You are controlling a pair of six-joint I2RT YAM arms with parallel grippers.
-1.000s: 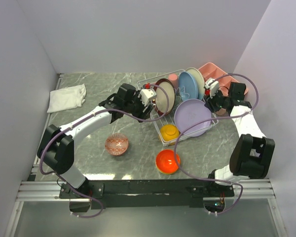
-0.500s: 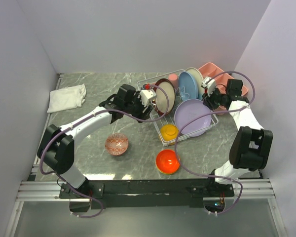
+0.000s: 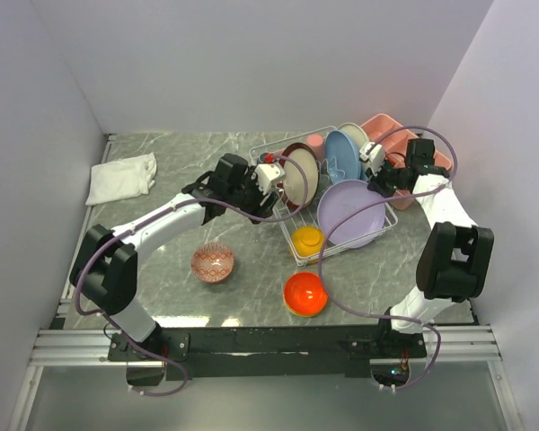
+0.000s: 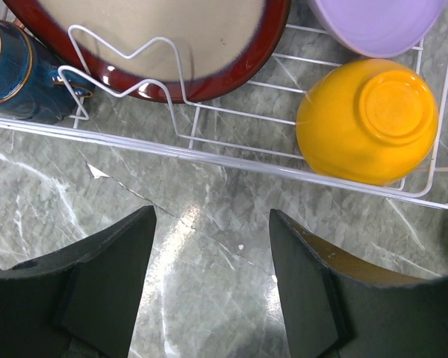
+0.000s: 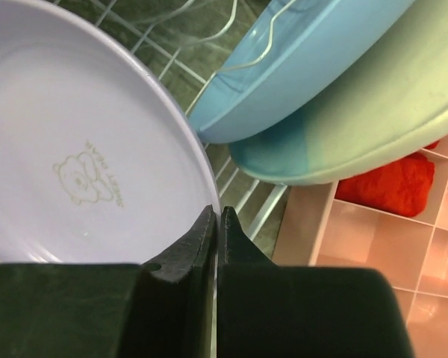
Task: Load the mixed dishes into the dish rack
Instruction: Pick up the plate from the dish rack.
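Right wrist: right gripper (image 5: pixel 214 213) fingers pressed together at lavender plate (image 5: pixel 75 149) rim — plate leans face-up in dish rack (image 4: pixel 209 155). Left gripper (image 4: pixel 213 218) spread wide, holding nothing.

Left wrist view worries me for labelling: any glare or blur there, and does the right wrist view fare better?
Left wrist view: a white glare streak on the marble table near mid-frame, the orange-yellow bowl sharp. Right wrist view: no glare, but the blue plate is soft-edged and the shut right claw is near-black, detail lost.
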